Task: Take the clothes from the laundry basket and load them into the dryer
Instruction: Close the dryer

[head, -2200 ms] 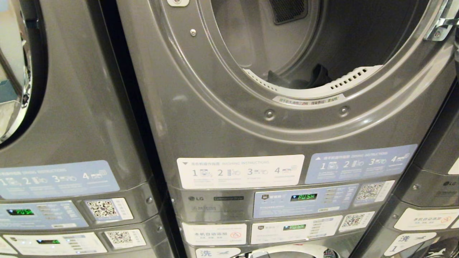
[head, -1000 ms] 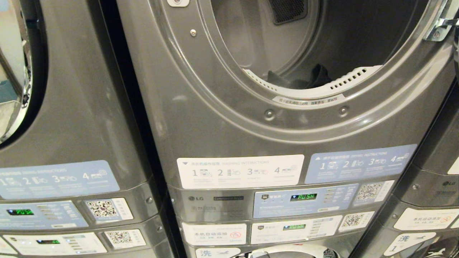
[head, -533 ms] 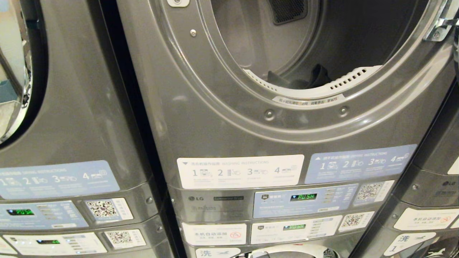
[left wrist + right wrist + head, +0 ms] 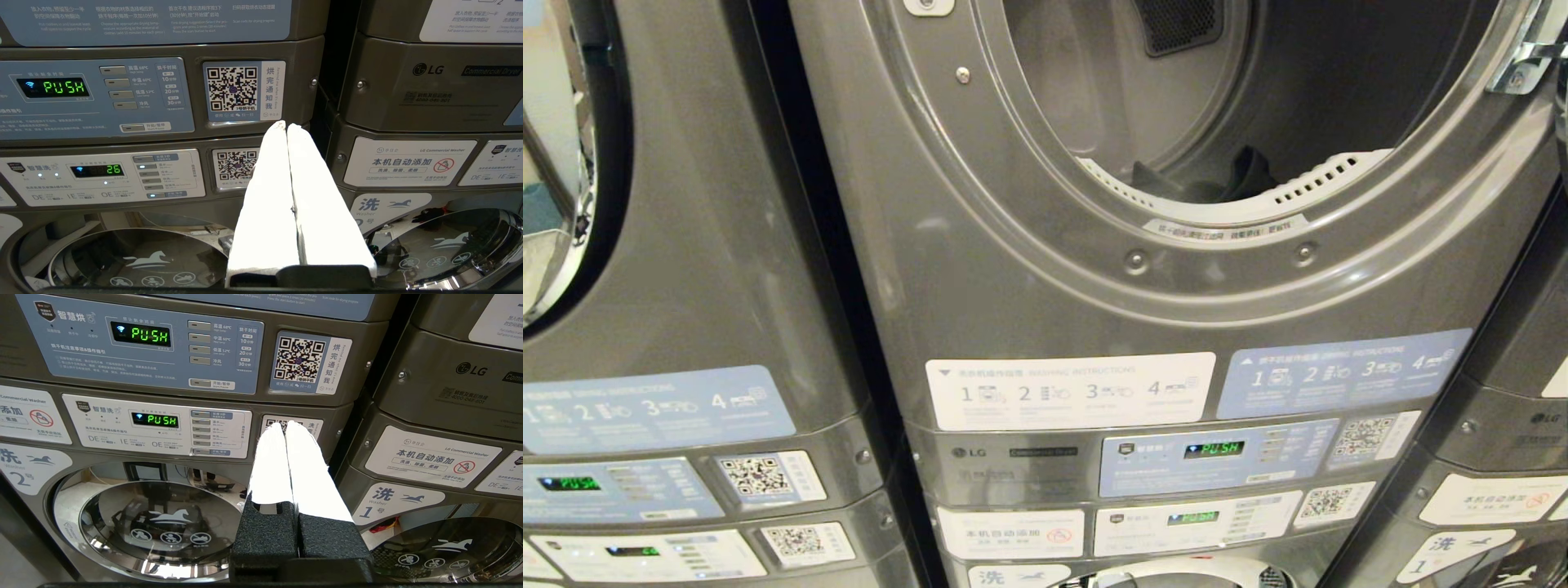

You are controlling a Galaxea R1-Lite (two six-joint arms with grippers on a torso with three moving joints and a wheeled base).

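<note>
The grey dryer [image 4: 1029, 269] fills the head view with its door open and its round drum mouth at the top. Dark clothes [image 4: 1217, 181] lie inside the drum, just behind the white perforated rim. The laundry basket is out of view. Neither arm shows in the head view. My left gripper [image 4: 285, 124] is shut and empty, level in front of the control panels of the neighbouring stack. My right gripper [image 4: 284, 424] is shut too, with nothing between its white fingers, in front of this stack's washer panel.
Below the dryer sit control panels with green "PUSH" displays [image 4: 1214, 449] and the washer's round glass door [image 4: 151, 522]. More stacked machines stand on the left [image 4: 670, 327] and right [image 4: 1519, 392]. The dryer's door hinge [image 4: 1519, 57] juts out at the upper right.
</note>
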